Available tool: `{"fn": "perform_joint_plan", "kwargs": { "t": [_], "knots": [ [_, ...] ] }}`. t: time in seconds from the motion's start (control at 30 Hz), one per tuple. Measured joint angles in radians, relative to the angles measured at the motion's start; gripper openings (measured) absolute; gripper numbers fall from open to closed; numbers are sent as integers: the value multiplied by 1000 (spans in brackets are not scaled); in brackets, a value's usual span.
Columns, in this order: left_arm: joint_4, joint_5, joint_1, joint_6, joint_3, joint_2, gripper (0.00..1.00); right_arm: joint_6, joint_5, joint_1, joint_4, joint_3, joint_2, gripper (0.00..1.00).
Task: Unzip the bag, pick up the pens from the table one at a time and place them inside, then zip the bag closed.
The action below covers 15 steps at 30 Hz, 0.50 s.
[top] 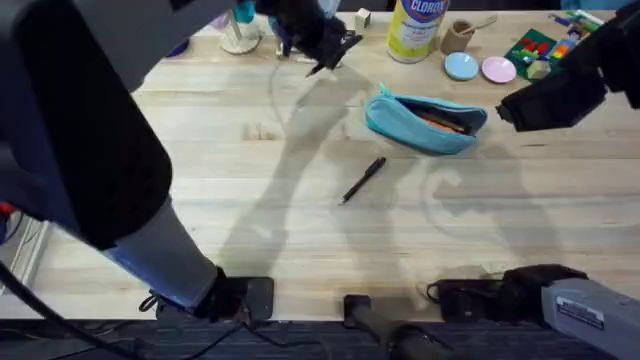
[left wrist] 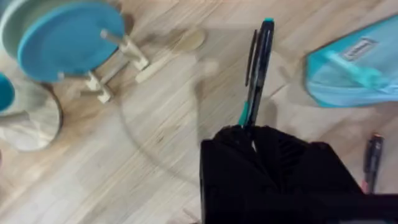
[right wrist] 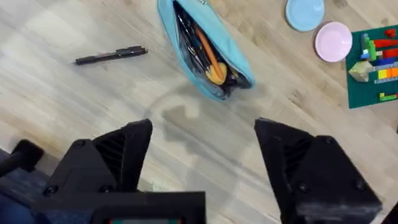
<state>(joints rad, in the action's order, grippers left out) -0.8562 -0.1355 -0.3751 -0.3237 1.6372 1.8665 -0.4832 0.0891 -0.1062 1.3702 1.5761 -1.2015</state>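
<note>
Bag (top: pixel 426 122) unzipped beside one pen (top: pixel 362 181); left gripper (left wrist: pixel 253 127) clamps another; right gripper (right wrist: pixel 202 140) wide apart.

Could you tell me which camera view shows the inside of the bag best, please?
The right wrist view: the bag lies unzipped, its contents visible. The overhead view shows the bag small, with a little orange showing inside. The left wrist view catches one closed end.

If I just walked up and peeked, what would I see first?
Probably the turquoise bag near the middle of the table, unzipped, with orange and dark things showing inside. Next, the left gripper held up over the table's far side, pinching a black pen that sticks out from its fingers. Another pen lies flat on the wood just in front of the bag.
</note>
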Motion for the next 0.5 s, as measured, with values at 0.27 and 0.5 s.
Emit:
{"fn": "perform_joint_plan", "kwargs": {
  "t": [0.27, 0.5],
  "knots": [
    [-60, -64, -80, -118, 132, 0, 41, 9, 0, 0, 0, 0, 0, 997],
    [-53, -233, -107, -289, 153, 0, 41, 12, -6, 0, 0, 0, 0, 997]
  ]
}}
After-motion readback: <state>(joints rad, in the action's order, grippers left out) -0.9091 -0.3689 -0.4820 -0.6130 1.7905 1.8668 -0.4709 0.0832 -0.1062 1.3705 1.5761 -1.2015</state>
